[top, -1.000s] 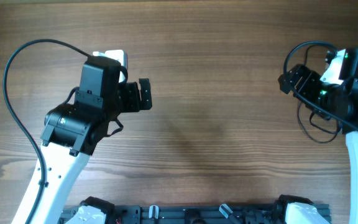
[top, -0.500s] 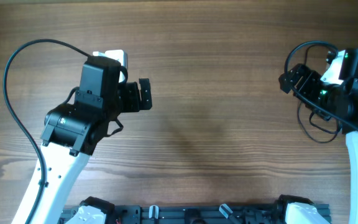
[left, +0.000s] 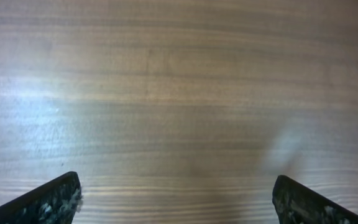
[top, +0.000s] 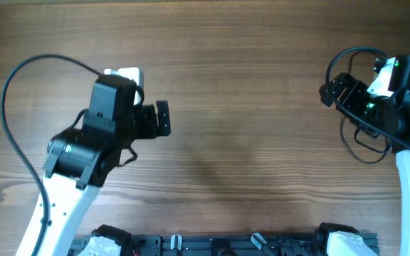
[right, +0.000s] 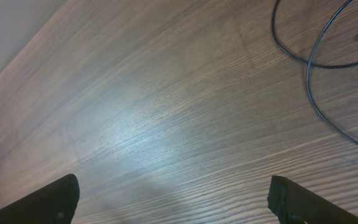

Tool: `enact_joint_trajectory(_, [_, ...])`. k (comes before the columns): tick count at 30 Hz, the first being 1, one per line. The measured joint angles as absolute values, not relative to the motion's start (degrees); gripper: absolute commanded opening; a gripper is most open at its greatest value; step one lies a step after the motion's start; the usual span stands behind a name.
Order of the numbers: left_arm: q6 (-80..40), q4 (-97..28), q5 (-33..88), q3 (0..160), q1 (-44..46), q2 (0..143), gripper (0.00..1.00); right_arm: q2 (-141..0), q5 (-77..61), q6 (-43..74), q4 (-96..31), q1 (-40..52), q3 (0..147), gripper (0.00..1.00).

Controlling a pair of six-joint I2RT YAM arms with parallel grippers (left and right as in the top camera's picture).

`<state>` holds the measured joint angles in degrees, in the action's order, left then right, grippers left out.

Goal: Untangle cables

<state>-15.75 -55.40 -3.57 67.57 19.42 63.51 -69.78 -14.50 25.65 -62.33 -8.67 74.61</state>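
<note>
Here we hover with both sets of fingers spread and empty, left gripper (top: 163, 118) over bare tabletop (top: 248, 85), right gripper (top: 324, 92) near the right edge. The cables (right: 319, 59) lie loose there, still crossing each other. Next, we judge, comes untangling them; the right arm partly hides them from above.

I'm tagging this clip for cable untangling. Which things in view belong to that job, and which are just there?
Part of the job:
- cables, thin dark strands with a small plug, loose on the wood
- left pincer, open, empty
- right pincer, open, empty

Just there:
- wooden table
- thick black arm cable, part of the left arm
</note>
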Motion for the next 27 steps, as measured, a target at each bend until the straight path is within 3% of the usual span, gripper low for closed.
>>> enact_joint_trajectory(8, [-15.8,-35.2,-3.1,46.1,17.9,54.2,1.0,-69.8,-14.5,25.6,-62.3,-8.7,74.6,1.0])
enact_joint_trajectory(16, [-16.0,-3.5,1.7,24.5,14.6,42.1,1.0,-69.8,-14.3,25.6,-62.3,-8.7,74.6,1.0])
enact_joint_trajectory(27, [-20.5,23.3,4.6,9.8,8.2,35.6,1.0,-69.8,-14.3,25.6,-62.3,-8.7,74.6,1.0])
